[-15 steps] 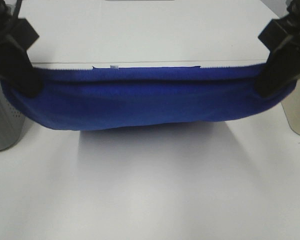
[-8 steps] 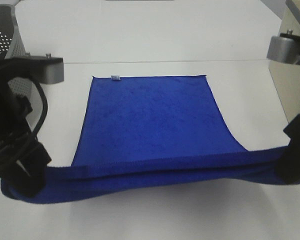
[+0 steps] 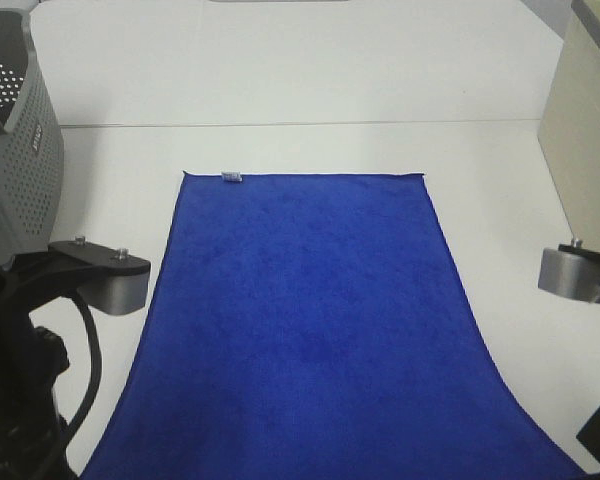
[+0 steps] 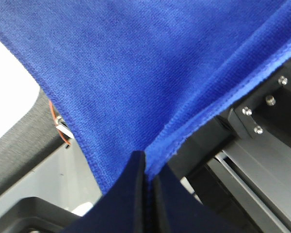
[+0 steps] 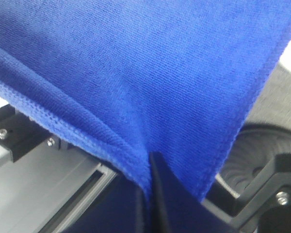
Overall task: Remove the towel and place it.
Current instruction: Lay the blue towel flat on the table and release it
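Note:
The royal-blue towel lies spread long on the white table, its far edge flat with a small white tag at the far left corner. Its near end runs off the bottom of the exterior view. My left gripper is shut on the towel's near left corner; in the exterior view only its arm shows at the lower left. My right gripper is shut on the near right corner of the towel; its arm shows at the lower right of the exterior view.
A grey perforated basket stands at the far left of the table. A beige box stands at the right edge. The white table extends beyond the towel's far edge.
Both grippers have pulled the towel's near edge toward the camera, below the frame's bottom. The towel, held up stretched between the grippers before, has been laid down along the table, its near end still held up.

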`<state>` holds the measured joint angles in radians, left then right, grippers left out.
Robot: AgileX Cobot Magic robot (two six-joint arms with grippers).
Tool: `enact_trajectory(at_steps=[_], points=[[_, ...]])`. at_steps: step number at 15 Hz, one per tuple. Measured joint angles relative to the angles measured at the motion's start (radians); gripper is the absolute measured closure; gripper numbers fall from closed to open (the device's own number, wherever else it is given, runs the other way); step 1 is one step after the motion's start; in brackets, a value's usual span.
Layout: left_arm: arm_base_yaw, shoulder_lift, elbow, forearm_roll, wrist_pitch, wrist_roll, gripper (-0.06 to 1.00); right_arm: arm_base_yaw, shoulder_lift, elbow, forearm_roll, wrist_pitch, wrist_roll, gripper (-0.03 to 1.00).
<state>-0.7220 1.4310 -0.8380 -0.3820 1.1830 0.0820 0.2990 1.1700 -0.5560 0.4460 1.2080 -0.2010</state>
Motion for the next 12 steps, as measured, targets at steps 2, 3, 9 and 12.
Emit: enact_trajectory(at_steps=[2,3,9,12], points=[[0.0,0.0,0.042,-0.026,-0.021,-0.003,0.94,0.0,0.0,0.04,0.021,-0.001,-0.001,0.95],[0.0,0.0,0.053,-0.032,-0.031,-0.003,0.94,0.0,0.0,0.043,0.024,-0.002,-0.001,0.95],[0.0,0.068,0.063,-0.059,-0.044,0.004,0.94,0.0,0.0,0.047,0.022,-0.002,0.001,0.95],[0.0,0.094,0.063,-0.063,-0.047,0.007,0.94,0.0,0.002,0.054,0.024,-0.002,0.002,0.95]])
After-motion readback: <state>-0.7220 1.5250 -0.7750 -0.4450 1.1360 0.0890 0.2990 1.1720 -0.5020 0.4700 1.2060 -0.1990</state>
